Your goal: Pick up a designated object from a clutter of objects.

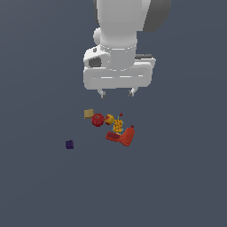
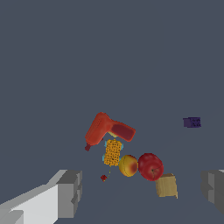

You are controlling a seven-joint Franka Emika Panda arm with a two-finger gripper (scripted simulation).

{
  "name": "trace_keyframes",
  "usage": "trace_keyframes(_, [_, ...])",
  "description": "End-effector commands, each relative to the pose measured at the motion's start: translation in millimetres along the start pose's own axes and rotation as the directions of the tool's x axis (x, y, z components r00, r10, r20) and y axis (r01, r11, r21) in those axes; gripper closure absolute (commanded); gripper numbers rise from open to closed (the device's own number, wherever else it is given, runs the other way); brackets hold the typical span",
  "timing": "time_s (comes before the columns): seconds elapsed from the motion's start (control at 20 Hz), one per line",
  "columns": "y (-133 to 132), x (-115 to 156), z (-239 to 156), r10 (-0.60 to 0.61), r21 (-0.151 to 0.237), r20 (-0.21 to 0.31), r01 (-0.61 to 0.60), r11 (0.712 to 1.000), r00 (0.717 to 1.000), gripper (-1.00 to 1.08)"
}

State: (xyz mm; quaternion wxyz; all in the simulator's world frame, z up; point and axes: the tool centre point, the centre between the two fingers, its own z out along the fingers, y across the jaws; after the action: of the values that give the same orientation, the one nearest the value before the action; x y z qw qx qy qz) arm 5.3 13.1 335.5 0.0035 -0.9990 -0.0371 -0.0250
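Note:
A tiny dark purple block (image 1: 69, 144) (image 2: 192, 122), lies alone on the grey floor, apart from the clutter toward the exterior view's left. The clutter holds a tan block (image 1: 88, 113) (image 2: 166, 185), a red ball (image 1: 97, 119) (image 2: 150, 166), a yellow-red ball (image 1: 109, 119) (image 2: 128, 166), a yellow patterned piece (image 1: 117, 126) (image 2: 113, 152) and a red hair-dryer-like shape (image 1: 128, 136) (image 2: 97, 128). My gripper (image 1: 117, 93) (image 2: 142, 192) hangs open well above the clutter, holding nothing.
A tiny dark red speck (image 2: 103, 177) lies by the yellow piece. The flat grey floor (image 1: 177, 177) runs out on every side of the items.

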Motion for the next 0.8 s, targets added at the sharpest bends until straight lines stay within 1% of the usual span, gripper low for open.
trace_keyframes(0.0, [3, 2, 3, 0.0, 0.001, 0.001, 0.0, 1.0, 1.0, -0.92])
trace_keyframes(0.2, [15, 8, 15, -0.004, 0.005, 0.003, 0.004, 1.0, 1.0, -0.92])
trace_keyframes(0.4, [34, 17, 34, -0.009, 0.01, 0.007, 0.008, 1.0, 1.0, -0.92])
trace_keyframes(0.6, [61, 27, 62, -0.015, 0.015, 0.011, 0.015, 1.0, 1.0, -0.92])
trace_keyframes(0.75, [88, 34, 88, -0.021, 0.018, 0.014, 0.021, 1.0, 1.0, -0.92])
